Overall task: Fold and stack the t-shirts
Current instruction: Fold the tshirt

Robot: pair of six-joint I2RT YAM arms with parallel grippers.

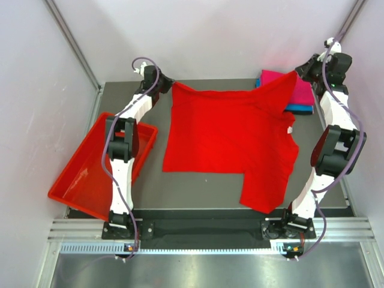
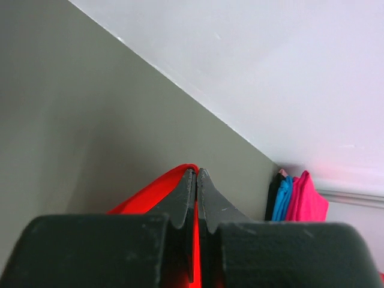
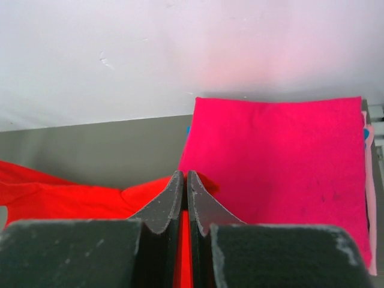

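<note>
Beside the folded stack, my right tool pinches one far corner of the red t-shirt; my left tool pinches the other, well apart from it. Careless pulling could drag that stack over.

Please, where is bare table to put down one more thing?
Bare table lies along the near edge, between the red t-shirt and the arm bases, and in a thin far strip behind it. Crowded: the far right corner with the folded stack, the left with the red tray.
</note>
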